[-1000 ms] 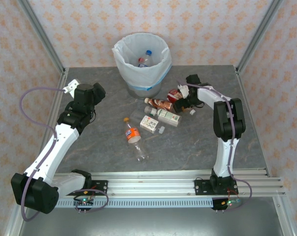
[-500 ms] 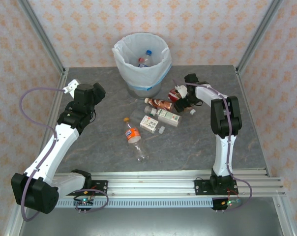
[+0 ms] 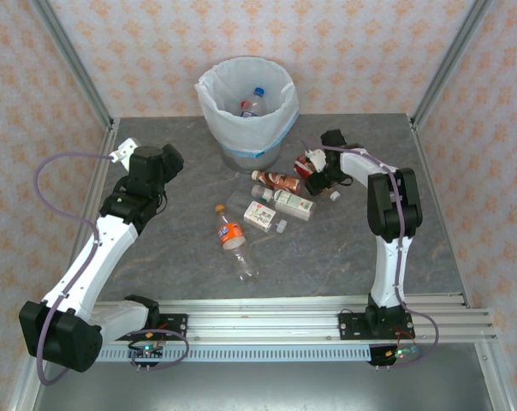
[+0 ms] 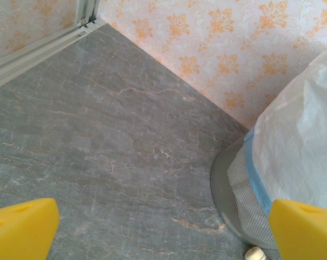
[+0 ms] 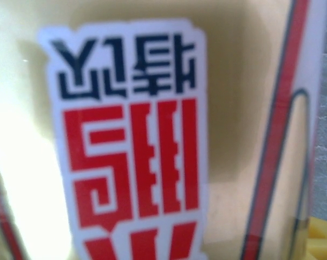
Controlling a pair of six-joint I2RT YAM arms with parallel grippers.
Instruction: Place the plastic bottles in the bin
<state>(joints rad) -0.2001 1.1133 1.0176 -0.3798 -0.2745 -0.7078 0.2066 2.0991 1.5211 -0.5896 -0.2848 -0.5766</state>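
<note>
On the left, the left end effector [image 3: 152, 163] hovers over bare bench [image 3: 344, 248] with its yellow fingers [image 4: 20, 227] spread wide and nothing between them, the mesh foot of the bin [image 4: 236, 195] just to its right. The bin stands at the far middle of the bench, and at least two bottles already lie in its white liner. Towards the centre, an orange-labelled bottle [image 3: 231, 236] lies alone on the bench. Right of it two white-green bottles [image 3: 260, 216] and a brown-labelled bottle [image 3: 277, 180] lie close together, near the bin's foot. At the right end of that cluster the right end effector [image 3: 318, 173] is down on a red-labelled bottle [image 3: 307, 161], whose label sits very close to the wrist lens. Whether the jaws are clamped on it or only stand around it cannot be told. The step in hand looks like the grasp. It should go best with a firm squeeze across the body, then a straight lift clear of the brown-labelled neighbour. The bottle should be carried well above the rim before it is let go, so that it does not catch the loose liner.
</note>
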